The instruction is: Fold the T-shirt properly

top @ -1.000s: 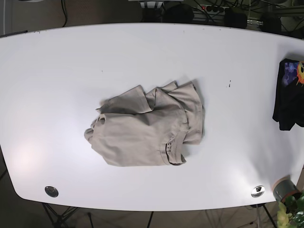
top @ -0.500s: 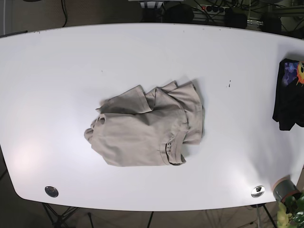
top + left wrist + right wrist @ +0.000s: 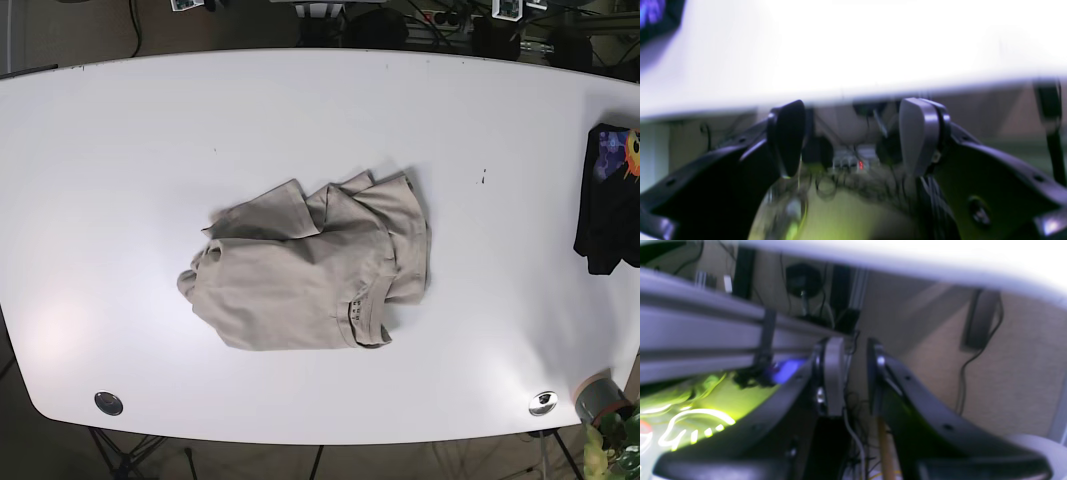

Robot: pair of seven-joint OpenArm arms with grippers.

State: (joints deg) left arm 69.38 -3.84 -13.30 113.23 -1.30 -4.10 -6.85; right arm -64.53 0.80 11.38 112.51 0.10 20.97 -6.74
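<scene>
Near the white table's right edge lies dark clothing, well apart from the crumpled beige T-shirt, while the left gripper gapes wide and the right gripper stands narrowly parted, both empty.

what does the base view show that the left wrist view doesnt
Only the base view shows the beige T-shirt lying crumpled mid-table, with no gripper near it, plus two round metal fittings near the front edge.

Only the left wrist view shows the left gripper, its jaws open and empty, held off past the table edge with blurred cables behind it.

Both show the white table and the dark garment with a colourful print, which appears only as a blurred dark patch at the wrist view's top left corner.
</scene>
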